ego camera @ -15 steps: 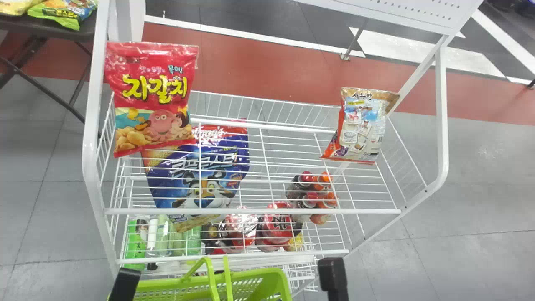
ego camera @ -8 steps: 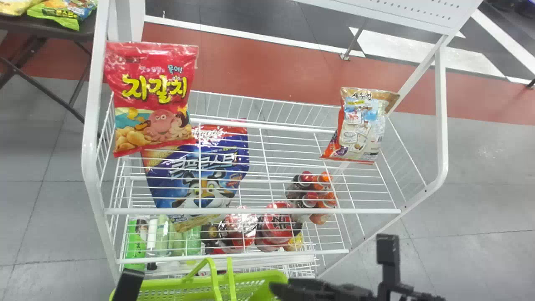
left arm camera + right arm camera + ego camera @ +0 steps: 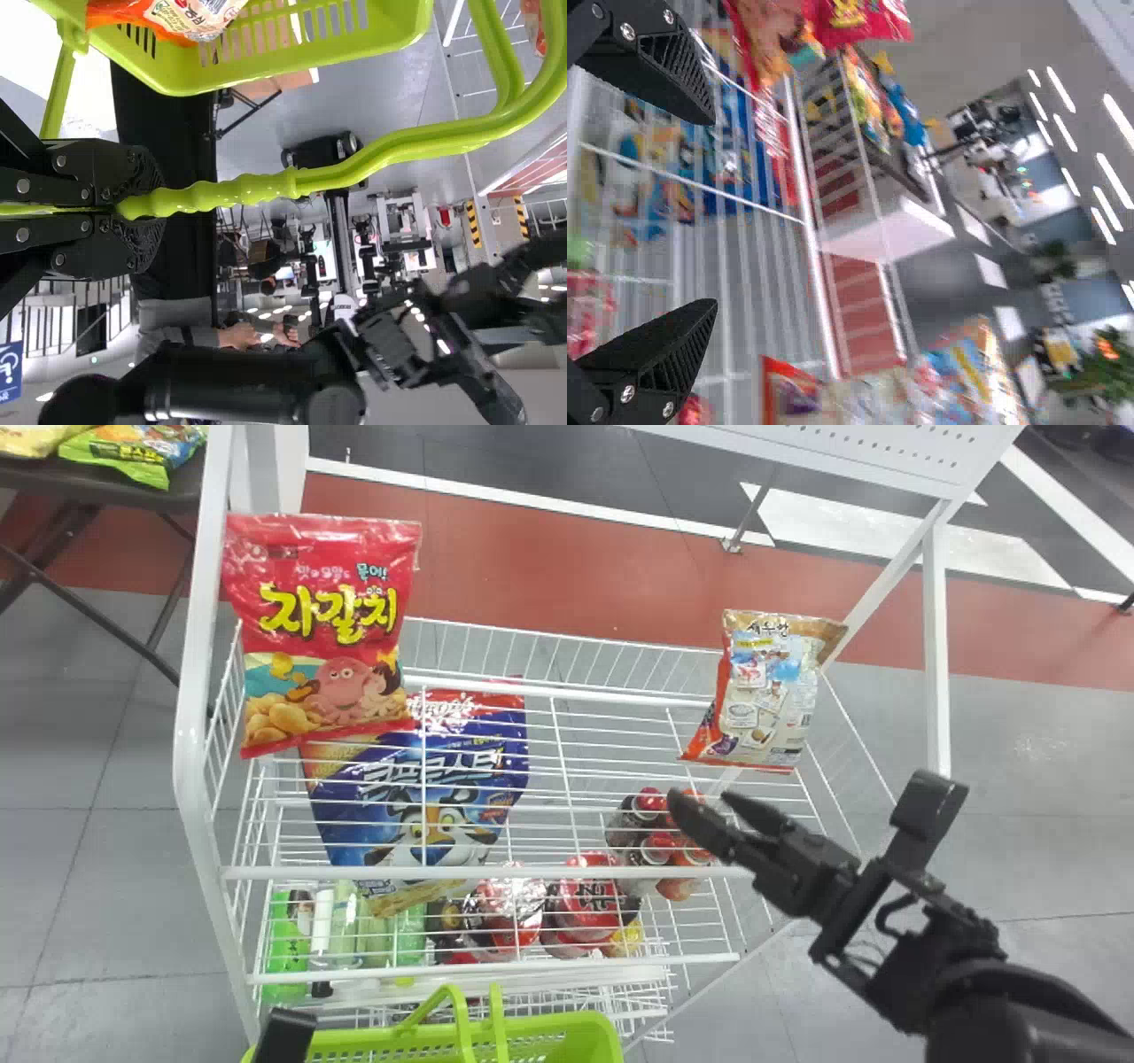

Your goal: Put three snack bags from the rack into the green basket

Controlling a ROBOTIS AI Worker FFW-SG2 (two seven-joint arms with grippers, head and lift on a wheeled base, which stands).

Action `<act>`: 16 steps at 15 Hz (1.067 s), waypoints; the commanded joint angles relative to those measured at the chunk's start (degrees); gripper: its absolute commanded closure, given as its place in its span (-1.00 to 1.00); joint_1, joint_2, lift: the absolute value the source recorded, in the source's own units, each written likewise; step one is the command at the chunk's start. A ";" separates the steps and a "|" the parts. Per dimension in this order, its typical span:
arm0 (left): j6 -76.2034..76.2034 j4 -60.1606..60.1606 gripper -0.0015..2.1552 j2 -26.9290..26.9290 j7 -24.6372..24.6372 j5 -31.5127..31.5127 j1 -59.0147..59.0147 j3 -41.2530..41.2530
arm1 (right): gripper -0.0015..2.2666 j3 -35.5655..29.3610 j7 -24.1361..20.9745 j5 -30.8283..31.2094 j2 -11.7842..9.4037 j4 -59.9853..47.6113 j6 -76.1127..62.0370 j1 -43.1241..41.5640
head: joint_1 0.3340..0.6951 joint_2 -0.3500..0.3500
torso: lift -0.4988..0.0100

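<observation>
Your right gripper (image 3: 704,802) has swung up from the bottom edge since the earlier frames and now hangs over the right front part of the rack (image 3: 532,874). The green basket (image 3: 558,1026) sits slightly lower in the head view than it did, while both bags on the upper part of the rack stay where they were.

The right wrist view gives you the right gripper's (image 3: 713,212) two fingers spread well apart with nothing between them. The left wrist view shows you what the head view leaves out: the left gripper (image 3: 283,1036) is clamped on the basket's handle (image 3: 239,190), and an orange snack bag (image 3: 182,16) already lies in the basket.

As for the bags you have on the rack, the red snack bag (image 3: 323,633) is at the left, upright, facing you, with big yellow lettering, a pink octopus and golden snacks along its lower part. The orange-and-white snack bag (image 3: 766,691) is at the right, near the right gripper but apart from it; it tilts a little and turns its printed back to you, with a tan top and a red-orange side. Below the red one, the blue bag (image 3: 425,797) shows through the wires, with a tiger's face on it.
</observation>
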 commanded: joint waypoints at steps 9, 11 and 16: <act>0.87 -0.09 0.46 -0.15 0.38 -0.96 0.06 -1.25 | -0.92 6.70 -11.90 10.61 -7.83 25.23 -16.82 -20.17 | 1.00 -1.00 | 0.96; 1.22 -0.18 0.46 -0.15 0.29 -1.05 -0.12 -1.34 | -0.92 6.70 -11.37 10.26 -9.41 29.01 -16.65 -22.19 | 1.00 -1.00 | 0.96; 1.40 0.09 0.46 -0.15 0.38 -1.32 -0.73 -1.52 | 0.62 7.76 -9.35 9.73 -9.50 28.92 -14.54 -21.93 | 1.00 -1.00 | 0.96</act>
